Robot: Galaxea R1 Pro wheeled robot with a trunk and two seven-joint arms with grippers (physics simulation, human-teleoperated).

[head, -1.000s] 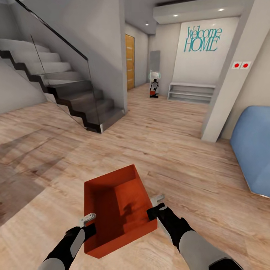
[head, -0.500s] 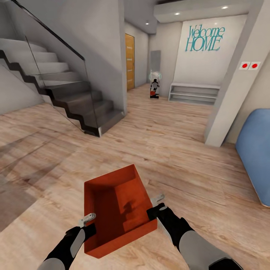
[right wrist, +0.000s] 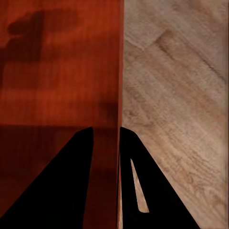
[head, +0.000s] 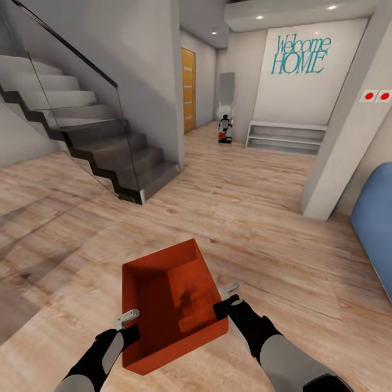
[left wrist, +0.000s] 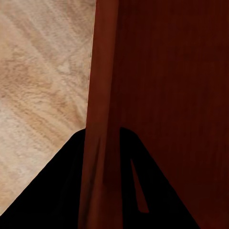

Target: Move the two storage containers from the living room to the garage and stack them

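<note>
We grip one wall of the storage container (head: pixel 169 305) with our left gripper (head: pixel 129 322) and the opposite wall with our right gripper (head: pixel 225 300); in each wrist view the dark fingers (left wrist: pixel 71 191) straddle a thin orange-red wall (right wrist: pixel 118 143), one inside and one outside. The open-top container hangs between both arms, raised above the light wood-plank floor (head: pixel 261 218). Ahead stand a glass-railed staircase (head: pixel 92 141), a wooden door (head: pixel 188 90), a low white bench (head: pixel 286 136) under "Welcome HOME" lettering (head: pixel 300 54), and a blue sofa (head: pixel 375 218) at right.
</note>
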